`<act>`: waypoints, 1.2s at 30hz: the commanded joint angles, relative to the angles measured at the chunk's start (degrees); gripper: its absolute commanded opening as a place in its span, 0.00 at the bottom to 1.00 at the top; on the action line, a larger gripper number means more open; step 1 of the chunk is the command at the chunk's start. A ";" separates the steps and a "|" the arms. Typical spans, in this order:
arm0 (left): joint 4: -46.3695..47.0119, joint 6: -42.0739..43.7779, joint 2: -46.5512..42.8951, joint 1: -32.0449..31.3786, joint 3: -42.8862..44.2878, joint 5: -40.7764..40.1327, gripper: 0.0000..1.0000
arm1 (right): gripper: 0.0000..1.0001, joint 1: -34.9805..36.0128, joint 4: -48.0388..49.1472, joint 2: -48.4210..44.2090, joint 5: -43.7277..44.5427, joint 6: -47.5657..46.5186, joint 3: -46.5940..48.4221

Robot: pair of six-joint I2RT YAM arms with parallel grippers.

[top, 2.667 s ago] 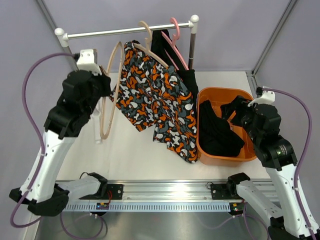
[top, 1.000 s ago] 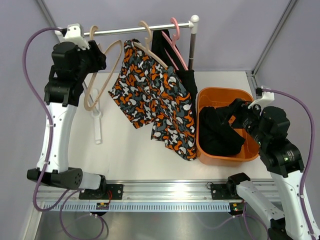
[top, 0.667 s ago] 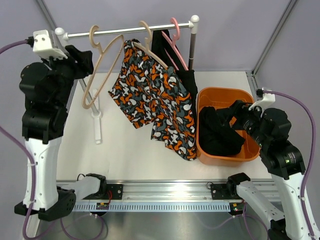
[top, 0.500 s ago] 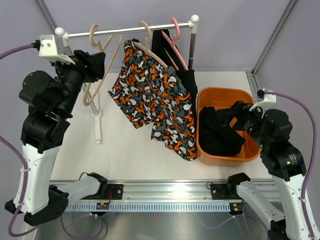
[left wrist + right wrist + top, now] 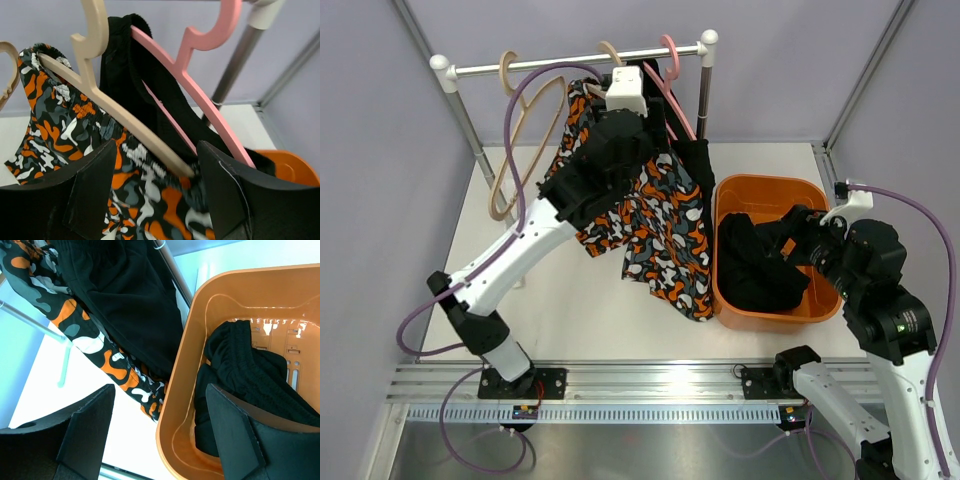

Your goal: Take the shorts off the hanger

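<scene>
The patterned shorts [image 5: 665, 225] hang on a beige hanger [image 5: 115, 112] on the rail. Black shorts [image 5: 127, 75] hang behind them on a pink hanger [image 5: 200, 85]. Another pair of black shorts [image 5: 755, 265] lies in the orange basket [image 5: 725, 190]. My left gripper [image 5: 156, 170] is open, its fingers either side of the beige hanger's lower arm end and the patterned waistband [image 5: 65, 130]; whether they touch it I cannot tell. My right gripper [image 5: 160, 405] is open and holds nothing, above the basket.
An empty beige hanger [image 5: 515, 150] hangs at the left of the rail [image 5: 570, 62]. The rack's right post [image 5: 705, 85] stands just behind the basket. My left arm [image 5: 550, 220] stretches diagonally across the table toward the rail.
My left arm has swung from the rail's left end to the patterned shorts' hanger, leaving the empty hanger on the rail. Its jaws have opened wider. The right arm has barely moved.
</scene>
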 commanded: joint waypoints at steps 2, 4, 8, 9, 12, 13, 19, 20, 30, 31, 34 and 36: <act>6.62 -1.74 4.17 0.21 7.57 -13.21 0.69 | 0.82 -0.15 -1.73 0.18 1.42 -1.53 2.30; 8.38 -0.07 6.28 0.30 8.28 -15.93 0.69 | 0.82 -0.14 -1.91 0.18 1.51 -1.62 2.21; 8.13 1.43 8.83 1.17 11.00 -19.97 0.69 | 0.82 -0.23 -2.17 0.44 1.69 -1.97 1.95; 7.51 1.35 9.01 2.05 11.44 -20.51 0.69 | 0.82 -0.23 -2.26 0.36 1.78 -2.06 1.86; 5.41 -1.20 8.05 4.94 10.40 -18.50 0.69 | 0.82 -0.15 -2.17 0.44 1.78 -2.14 1.77; 4.62 -3.03 7.96 5.74 10.48 -17.62 0.69 | 0.82 -0.23 -2.17 0.36 1.78 -2.14 1.60; 0.21 -5.25 10.16 10.31 13.47 -9.36 0.67 | 0.82 -0.23 -1.82 0.79 1.34 -2.06 1.94; 0.21 -4.90 10.51 10.49 14.17 -8.48 0.67 | 0.82 -0.15 -1.73 0.88 1.34 -2.14 2.03; 0.21 -4.28 11.39 10.40 15.33 -2.50 0.63 | 0.82 -0.23 -2.08 0.62 1.69 -2.23 2.30; -0.22 -4.98 11.13 10.40 14.97 -1.97 0.62 | 0.82 -0.15 -2.08 0.53 1.69 -2.32 2.30; -1.54 -7.08 9.46 10.14 11.29 -1.61 0.60 | 0.82 -0.23 -2.08 0.53 1.69 -2.32 2.12; 2.48 -7.09 6.56 10.05 4.90 -0.39 0.60 | 0.82 -0.23 -2.08 0.44 1.60 -2.32 1.86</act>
